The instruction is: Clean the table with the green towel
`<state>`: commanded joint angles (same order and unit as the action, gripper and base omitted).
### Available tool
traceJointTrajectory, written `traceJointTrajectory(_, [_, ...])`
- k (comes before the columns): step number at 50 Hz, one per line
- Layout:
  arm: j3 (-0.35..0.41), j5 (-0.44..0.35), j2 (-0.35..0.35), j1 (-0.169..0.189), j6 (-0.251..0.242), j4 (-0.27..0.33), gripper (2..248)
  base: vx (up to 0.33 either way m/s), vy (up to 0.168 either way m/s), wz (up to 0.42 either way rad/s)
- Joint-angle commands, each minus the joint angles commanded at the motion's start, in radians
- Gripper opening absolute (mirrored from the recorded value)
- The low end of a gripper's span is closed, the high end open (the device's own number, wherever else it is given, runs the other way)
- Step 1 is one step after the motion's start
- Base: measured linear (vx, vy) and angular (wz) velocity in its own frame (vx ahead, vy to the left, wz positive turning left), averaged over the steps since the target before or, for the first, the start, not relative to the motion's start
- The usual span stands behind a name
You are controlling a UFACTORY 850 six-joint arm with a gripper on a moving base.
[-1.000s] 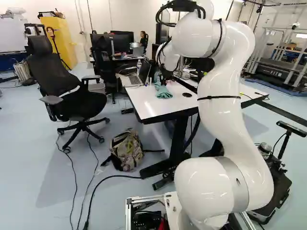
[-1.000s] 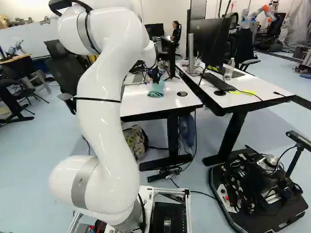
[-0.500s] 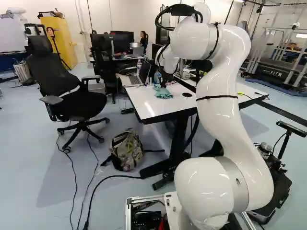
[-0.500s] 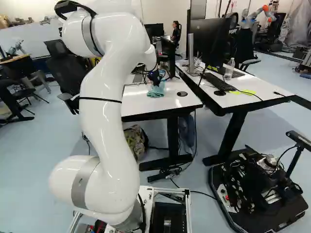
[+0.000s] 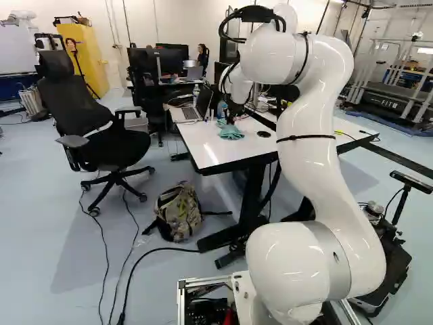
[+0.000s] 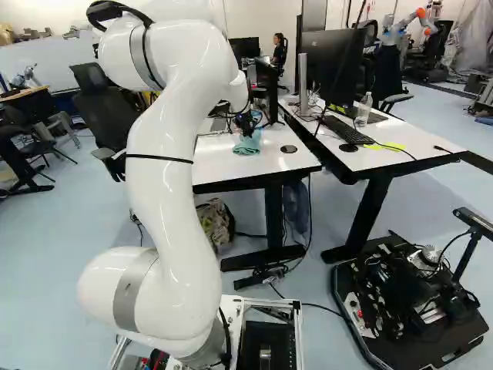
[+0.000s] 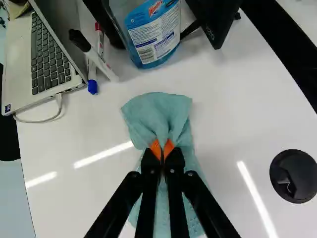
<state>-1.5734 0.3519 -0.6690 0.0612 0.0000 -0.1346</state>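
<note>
My gripper [image 6: 246, 122] reaches down to the green towel [image 6: 247, 143] on the white table [image 6: 219, 168] in the right base view. In the wrist view the gripper [image 7: 162, 150] is shut, with a bunched fold of the green towel [image 7: 158, 116] pinched between its orange pads. One part of the cloth puffs up ahead of the fingers; the rest spreads flat under them, partly hidden by the black finger links. The towel rests on the tabletop [image 7: 84, 188].
Ahead of the gripper stand a blue-labelled bottle [image 7: 153, 37], markers [image 7: 101, 62] and an open laptop [image 7: 49, 54]. A round black cable port [image 7: 293, 176] lies beside the towel. A second desk [image 6: 431, 150] holds a monitor and keyboard. A backpack [image 5: 178, 213] and office chair [image 5: 101, 135] stand nearby.
My arm has shifted a little, its upper part leaning slightly left in the left base view and right in the right one. The towel has moved slightly with the gripper. The base stays still.
</note>
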Motion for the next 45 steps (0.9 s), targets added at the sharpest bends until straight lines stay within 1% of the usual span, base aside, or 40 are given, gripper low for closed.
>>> traceJointTrajectory(26, [-0.005,0.007,-0.004,0.002,0.000,-0.006,27,0.000,0.000,0.000])
traceJointTrajectory(34, [-0.027,0.007,-0.019,0.013,0.000,-0.006,27,0.000,0.000,0.000])
traceJointTrajectory(45, [-0.044,0.007,-0.031,0.038,0.000,-0.006,27,0.000,0.000,0.000])
